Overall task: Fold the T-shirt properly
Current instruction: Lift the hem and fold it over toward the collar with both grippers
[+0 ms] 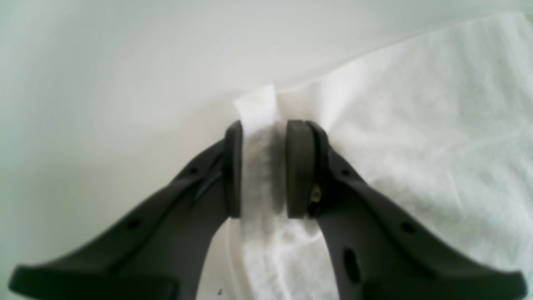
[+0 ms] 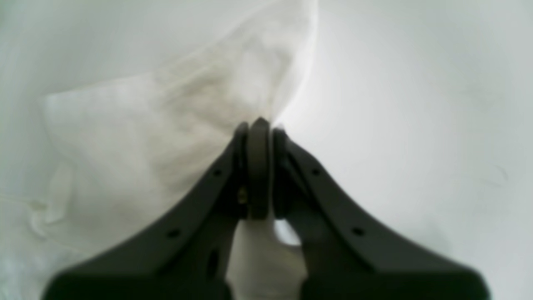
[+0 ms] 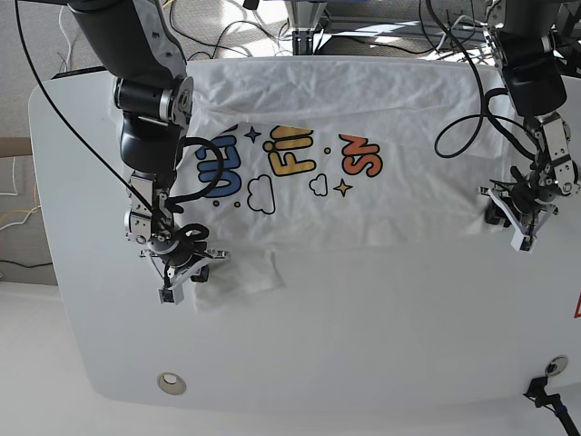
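Observation:
The white T-shirt lies spread on the table, its blue, yellow and orange-red letter print facing up. My right gripper, on the left of the base view, is shut on a fold of the T-shirt by a sleeve. In the right wrist view the gripper pinches white cloth that rises to the upper left. My left gripper is still part open around the shirt's right edge. In the left wrist view the gripper has a strip of the T-shirt between its pads.
The white table has rounded edges, with a round hole at the front left. Cables lie behind the table's back edge. A black cable end sits at the front right corner.

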`<state>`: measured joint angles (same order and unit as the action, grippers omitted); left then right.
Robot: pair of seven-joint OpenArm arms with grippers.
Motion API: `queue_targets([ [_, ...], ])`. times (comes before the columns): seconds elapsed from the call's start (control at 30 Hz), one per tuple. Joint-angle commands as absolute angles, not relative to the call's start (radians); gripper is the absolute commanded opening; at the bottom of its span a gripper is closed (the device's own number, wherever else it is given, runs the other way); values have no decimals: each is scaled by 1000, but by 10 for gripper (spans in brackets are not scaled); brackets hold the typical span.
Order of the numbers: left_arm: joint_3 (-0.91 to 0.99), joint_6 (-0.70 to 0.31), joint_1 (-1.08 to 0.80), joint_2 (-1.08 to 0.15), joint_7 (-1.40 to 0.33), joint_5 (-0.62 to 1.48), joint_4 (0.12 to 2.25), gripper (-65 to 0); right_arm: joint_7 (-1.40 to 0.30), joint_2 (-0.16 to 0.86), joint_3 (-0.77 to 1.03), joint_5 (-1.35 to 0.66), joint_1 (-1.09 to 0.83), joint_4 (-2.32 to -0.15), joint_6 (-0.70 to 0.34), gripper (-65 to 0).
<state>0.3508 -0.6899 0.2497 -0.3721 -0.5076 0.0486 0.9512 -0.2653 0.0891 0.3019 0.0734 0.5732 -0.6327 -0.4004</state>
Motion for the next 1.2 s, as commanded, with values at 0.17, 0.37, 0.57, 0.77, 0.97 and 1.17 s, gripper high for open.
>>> queue_targets([
  [0.17,351,-697,257,-383,-542,33,960,-515,-294,91,300,76,611,-697,-456,-650],
  [0.37,387,-698,202,-383,-542,33,1152,-571,-475,73,300,70,545,-957,-501,-650],
  [0.57,389,-698,193,-383,-545,33,1230,-589,-602,50,300,70,456,-1191,-513,-650],
  [0.77,390,-698,133,-383,-545,33,1343,-650,-716,35,298,70,366,-1409,-513,-650],
  [0.97,390,-698,42,-381,-545,35,1495,-650,-852,30,265,68,257,-1643,-539,-650],
  [1.17,433,-698,-47,-378,-545,35,1626,-650,-963,30,223,70,125,-1857,-539,-650],
])
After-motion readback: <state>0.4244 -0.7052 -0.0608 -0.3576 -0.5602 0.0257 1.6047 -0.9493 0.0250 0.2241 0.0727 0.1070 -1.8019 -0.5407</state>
